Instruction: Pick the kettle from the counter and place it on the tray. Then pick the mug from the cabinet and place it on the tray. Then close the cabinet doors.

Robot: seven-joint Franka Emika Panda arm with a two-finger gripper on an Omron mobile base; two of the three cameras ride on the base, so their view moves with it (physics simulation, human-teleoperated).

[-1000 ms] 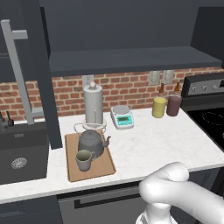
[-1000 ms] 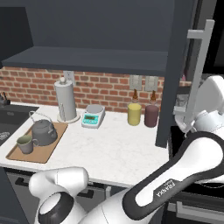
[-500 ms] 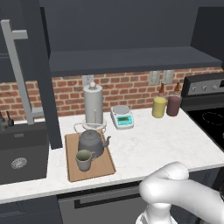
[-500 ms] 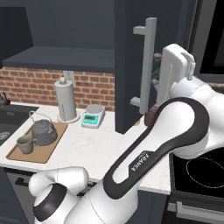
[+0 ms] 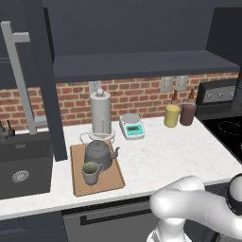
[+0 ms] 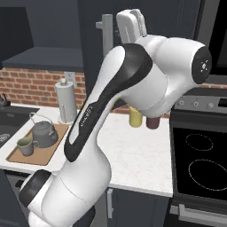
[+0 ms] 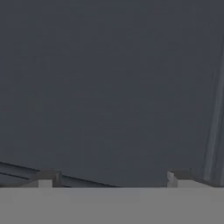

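Right cabinet door [image 6: 95,53] swung further across with the arm, hand [image 7: 113,179] spread wide and empty against its panel — kettle [image 5: 99,152] and mug [image 5: 90,172] on tray [image 5: 113,178], mug at kettle's 7 o'clock.

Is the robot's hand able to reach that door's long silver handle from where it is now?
Probably yes. The gripper is open and faces the flat dark cabinet door close up, with nothing between them. The silver bar handle stands just beside the hand, though the arm hides part of it, so I can't be sure.

Right cabinet door [image 6: 95,66] largely behind the arm — its bar handle [image 6: 107,42] seemingly cut short there.
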